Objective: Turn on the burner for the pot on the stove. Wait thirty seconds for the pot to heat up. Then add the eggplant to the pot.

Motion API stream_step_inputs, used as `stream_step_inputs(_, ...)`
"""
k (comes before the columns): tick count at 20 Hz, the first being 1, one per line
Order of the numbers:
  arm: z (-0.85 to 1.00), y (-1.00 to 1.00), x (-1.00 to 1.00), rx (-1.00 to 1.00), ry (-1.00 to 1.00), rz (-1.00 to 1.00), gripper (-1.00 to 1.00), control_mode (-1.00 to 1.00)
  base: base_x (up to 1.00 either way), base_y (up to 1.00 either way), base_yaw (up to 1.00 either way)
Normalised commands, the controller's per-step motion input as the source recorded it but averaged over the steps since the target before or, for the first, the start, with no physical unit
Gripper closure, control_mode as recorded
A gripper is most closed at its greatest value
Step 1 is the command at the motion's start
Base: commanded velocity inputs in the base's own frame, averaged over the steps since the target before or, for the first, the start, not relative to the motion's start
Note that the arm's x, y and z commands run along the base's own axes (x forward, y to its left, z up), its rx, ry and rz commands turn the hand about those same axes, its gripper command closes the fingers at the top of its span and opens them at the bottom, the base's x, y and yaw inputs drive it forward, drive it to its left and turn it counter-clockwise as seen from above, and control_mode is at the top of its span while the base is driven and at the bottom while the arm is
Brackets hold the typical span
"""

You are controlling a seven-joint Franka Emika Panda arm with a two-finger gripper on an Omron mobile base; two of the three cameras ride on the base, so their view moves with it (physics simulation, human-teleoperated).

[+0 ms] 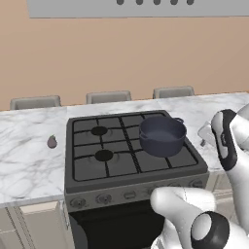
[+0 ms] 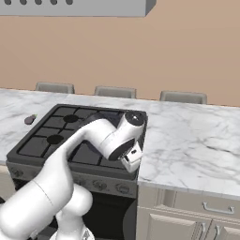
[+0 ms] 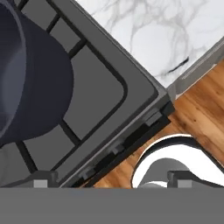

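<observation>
A: Nearest the camera, what is the gripper [image 3: 109,178] doing?
B: Its fingertips stand wide apart with nothing between them, above the near right corner of the stove [image 1: 87,168], over the knob row.
A: And the pot [image 1: 162,135]?
B: It sits on the right grates, toward the near side. Its inside looks dark and bare.
A: Where is the eggplant [image 1: 52,141]?
B: Lying on the marble counter [image 1: 24,160] left of the stove, well apart from the pot.
</observation>
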Motion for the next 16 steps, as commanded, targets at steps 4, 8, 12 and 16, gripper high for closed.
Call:
stream_step_inputs(4, 0.00, 0.35, 0.00, -0.20, -0.26, 0.13, -1.00, -1.00, 0.00, 0.00, 0.00)
stream_step_inputs(8, 0.19, 0.41, 0.00, -0.20, -0.18, 0.09, -1.00, -1.00, 0.00, 0.00, 0.00)
stream_step_inputs(12, 0.33, 0.41, 0.00, -0.15, -0.06, 0.10, -1.00, -1.00, 0.00, 0.00, 0.00)
stream_step_inputs(16, 0.38, 0.42, 0.00, -0.15, -0.04, 0.07, -1.00, -1.00, 0.00, 0.00, 0.00)
